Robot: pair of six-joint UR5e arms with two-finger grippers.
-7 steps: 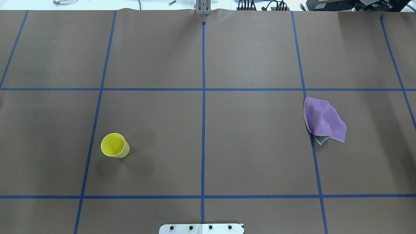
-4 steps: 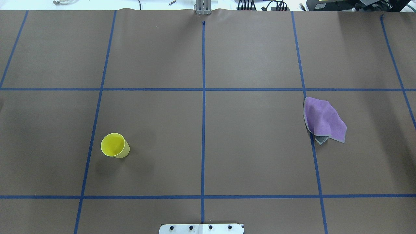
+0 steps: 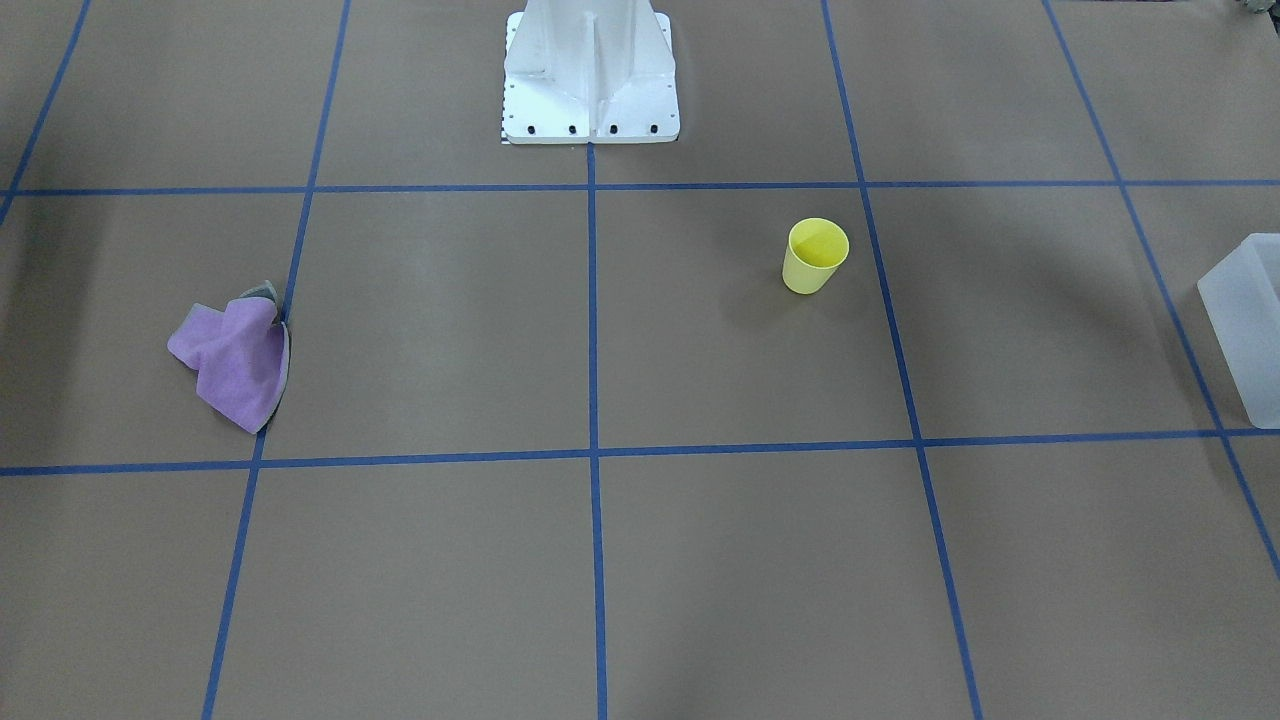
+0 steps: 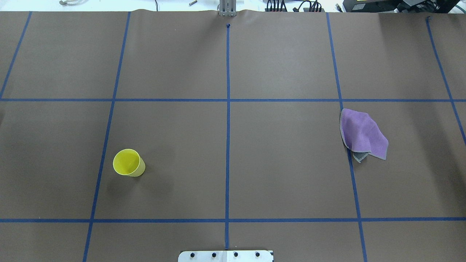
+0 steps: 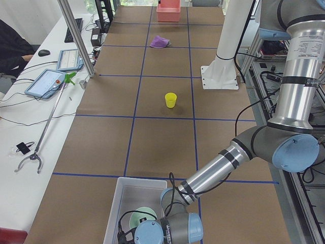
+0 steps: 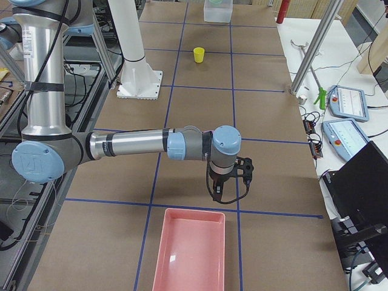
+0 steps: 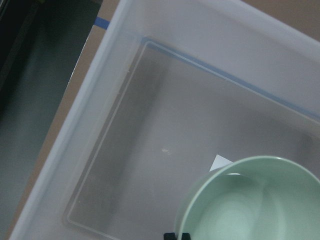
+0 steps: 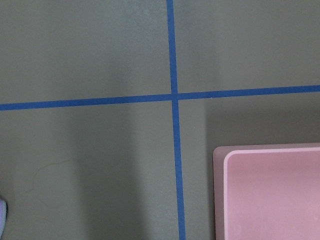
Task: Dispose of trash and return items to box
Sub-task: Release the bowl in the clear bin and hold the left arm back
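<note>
The yellow cup [image 4: 128,163] stands upright on the table's left half, but right of centre in the front-facing view [image 3: 815,255]. The mint-green bowl [image 7: 250,200] sits inside the translucent box [image 7: 125,75] at the table's left end. My left gripper [image 5: 127,235] hangs over the box right by the bowl [image 5: 138,218]; only a dark tip shows at the bowl's rim in the wrist view, but it is shut. My right gripper [image 6: 217,189] hovers above the table beside a pink tray [image 6: 191,251]; it is open.
A crumpled purple cloth [image 4: 362,134] lies on the right half of the table. The white robot pedestal [image 3: 590,70] is bolted at the near middle edge. The pink tray [image 8: 272,195] is at the table's right end. Blue tape lines grid the brown mat.
</note>
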